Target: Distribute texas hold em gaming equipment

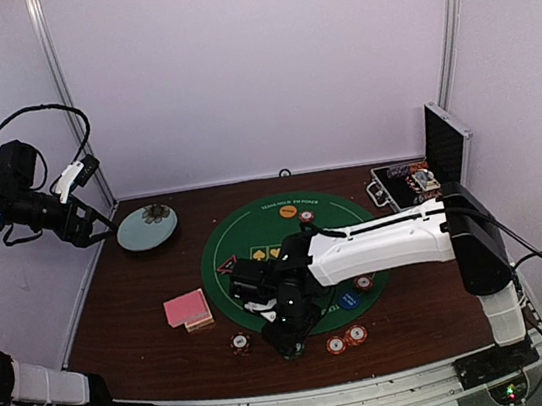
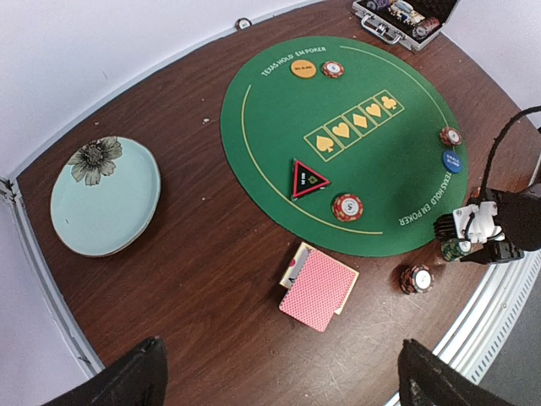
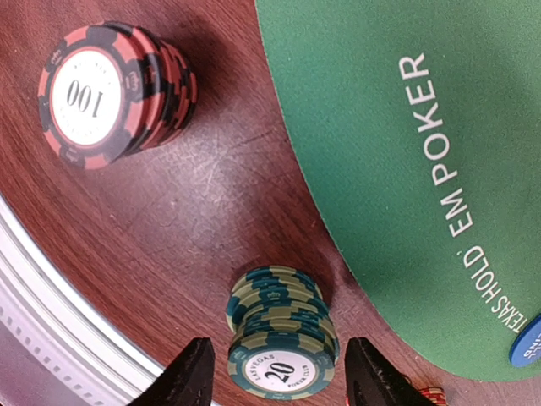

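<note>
Green chip stack (image 3: 279, 330), on wooden surface (image 3: 203, 186); right hand (image 3: 281, 359) straddles it, fingers (image 3: 194, 376) apart, unclamped. Handling: stay centred, move vertically, or it likely topples.

Bright, even light; fisheye edges.

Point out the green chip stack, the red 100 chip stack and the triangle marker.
green chip stack (image 3: 279, 326): right wrist view, striped side.
red 100 chip stack (image 3: 84, 95): right wrist view, top label.
triangle marker (image 2: 308, 178): left wrist view, its centre.
</note>
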